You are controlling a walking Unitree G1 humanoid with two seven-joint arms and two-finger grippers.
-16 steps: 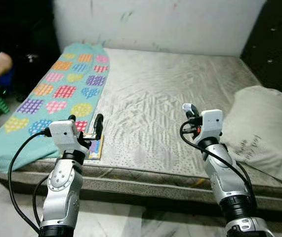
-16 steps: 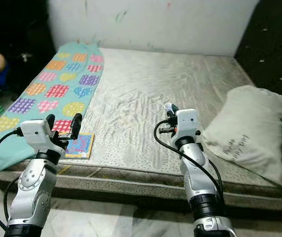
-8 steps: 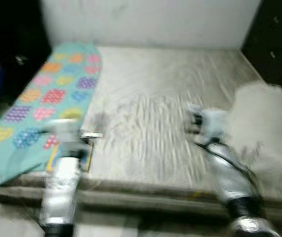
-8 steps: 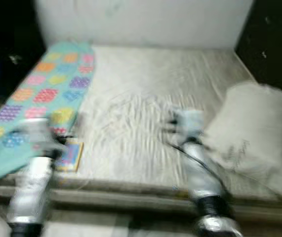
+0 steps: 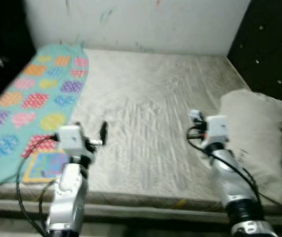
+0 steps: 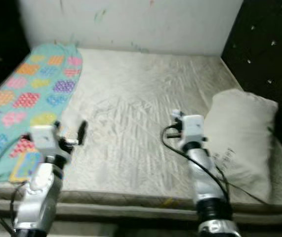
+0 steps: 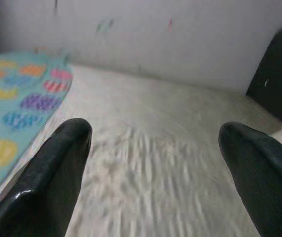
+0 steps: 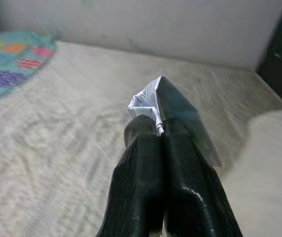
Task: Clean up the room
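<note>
Fingers: right pair [image 8: 160, 129] pinched on one paper scrap [image 8: 153, 96] — left pair [image 7: 155, 143] spread wide, empty; one pillow [image 5: 254, 128].

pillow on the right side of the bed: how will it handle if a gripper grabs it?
The pillow looks soft and floppy: it slumps against the mattress with creased fabric, so a corner pinch would likely leave the rest hanging. Probably light for its bulk. Its cloth cover seems unlikely to slip. The right gripper is shut on a scrap of wrapper, so the open left gripper seems the freer choice.
</note>
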